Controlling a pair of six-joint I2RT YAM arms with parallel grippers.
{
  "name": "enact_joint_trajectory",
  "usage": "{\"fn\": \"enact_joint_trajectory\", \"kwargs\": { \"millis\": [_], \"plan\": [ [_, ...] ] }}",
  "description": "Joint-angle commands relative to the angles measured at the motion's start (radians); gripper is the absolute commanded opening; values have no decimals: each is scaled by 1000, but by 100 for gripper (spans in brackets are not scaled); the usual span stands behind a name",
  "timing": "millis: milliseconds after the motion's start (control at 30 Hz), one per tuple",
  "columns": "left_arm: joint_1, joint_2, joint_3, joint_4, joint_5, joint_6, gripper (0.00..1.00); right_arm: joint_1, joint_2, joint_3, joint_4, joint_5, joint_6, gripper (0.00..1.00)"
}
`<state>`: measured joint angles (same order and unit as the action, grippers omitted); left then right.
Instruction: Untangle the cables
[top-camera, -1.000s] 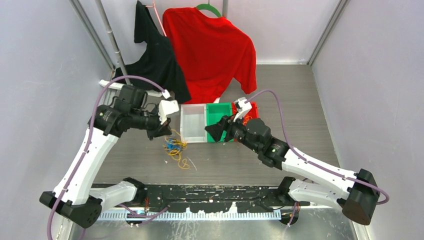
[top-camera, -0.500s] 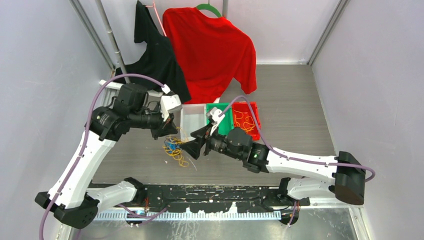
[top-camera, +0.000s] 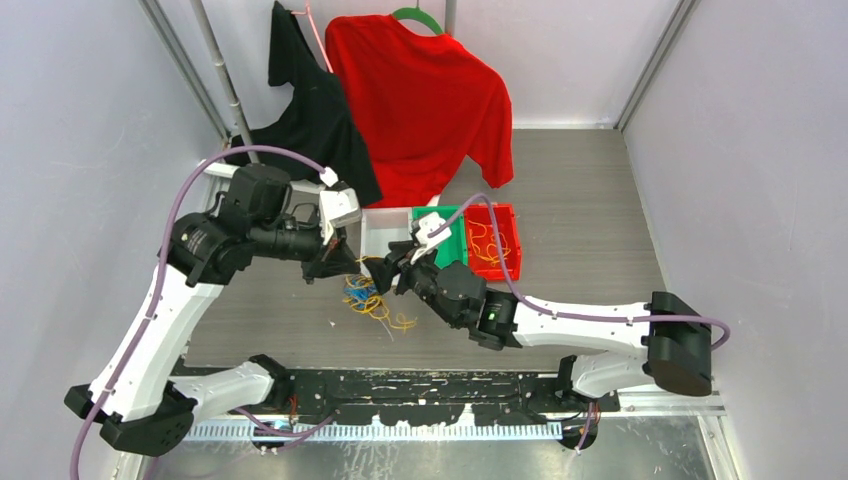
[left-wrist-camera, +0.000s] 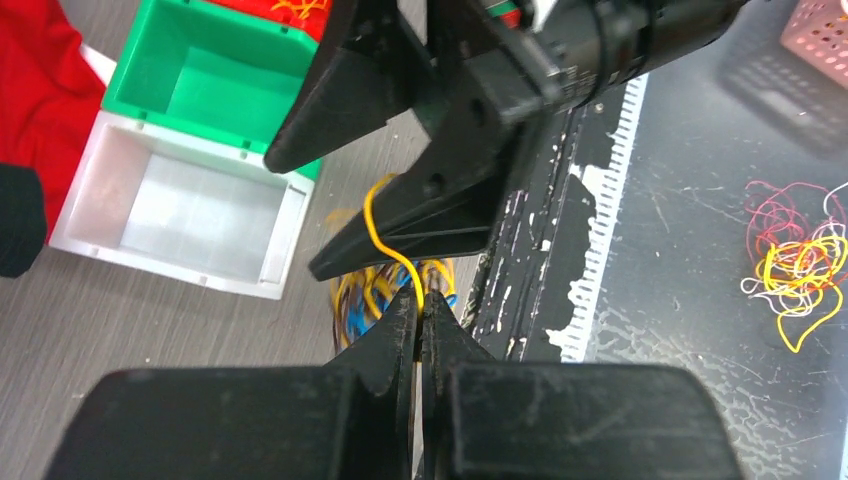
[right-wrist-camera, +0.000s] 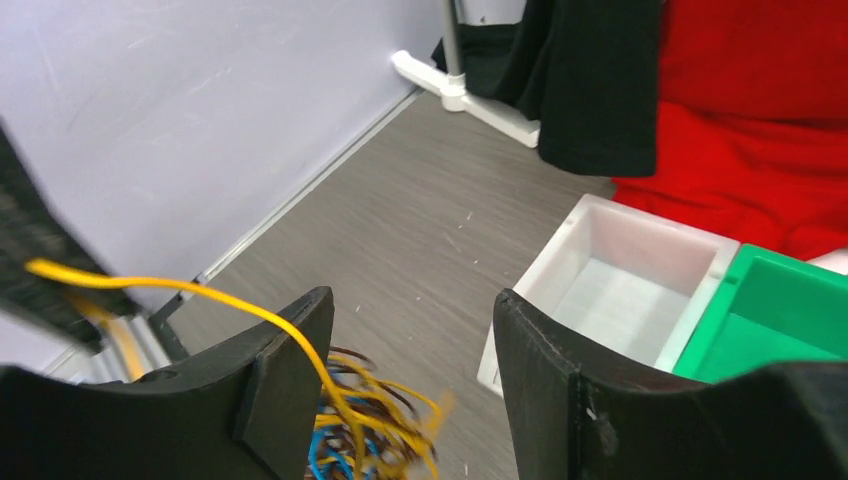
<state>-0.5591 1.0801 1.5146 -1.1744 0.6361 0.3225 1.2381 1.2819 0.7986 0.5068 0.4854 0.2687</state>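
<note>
step in hand: separate one strand from the bundle.

1. left gripper (left-wrist-camera: 420, 312): jaws pinched fully together on a yellow cable (right-wrist-camera: 150, 283), holding it lifted. the strand arcs up from the tips, then drops into the cable tangle (top-camera: 370, 300), which hangs in the air just in front of the bins, between the two grippers.
2. right gripper (right-wrist-camera: 412, 300): jaws wide, nothing clamped. the lifted strand crosses its left finger (right-wrist-camera: 290, 350) and drops between the fingers toward the tangle.
3. recommended: keep the l. grip firm and the strand taut. close the r. jaws low on the same strand only, near the tangle, w/o catching blue or brown wire. then draw the grippers apart slowly. if the whole bundle rises, stop and re-grip.
4. risk: the wire is much thinner than a finger and may slip from the tips. wrist views are blurred at the tangle, so which loops cross cannot be told.

containers, one row behind the tangle:
- white bin (left-wrist-camera: 180, 262): empty.
- green bin (left-wrist-camera: 200, 130): visible part empty.
- red bin (top-camera: 516, 245): holds loose orange-yellow cables (top-camera: 485, 245).
</note>
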Motion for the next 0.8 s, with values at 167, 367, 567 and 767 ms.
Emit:
{"fn": "enact_joint_trajectory", "kwargs": {
  "millis": [167,367,567,767],
  "plan": [
    [-9,11,58,40,118,-49,0,17,86,34,160,54,4,67],
    [-10,25,81,97,159,-84,0,21,140,27,202,87,43,67],
    [-10,45,190,78,207,-88,0,21,169,-59,236,169,63,65],
    [-10,75,340,49,216,-82,0,21,183,-139,252,217,85,65]
  ]
}}
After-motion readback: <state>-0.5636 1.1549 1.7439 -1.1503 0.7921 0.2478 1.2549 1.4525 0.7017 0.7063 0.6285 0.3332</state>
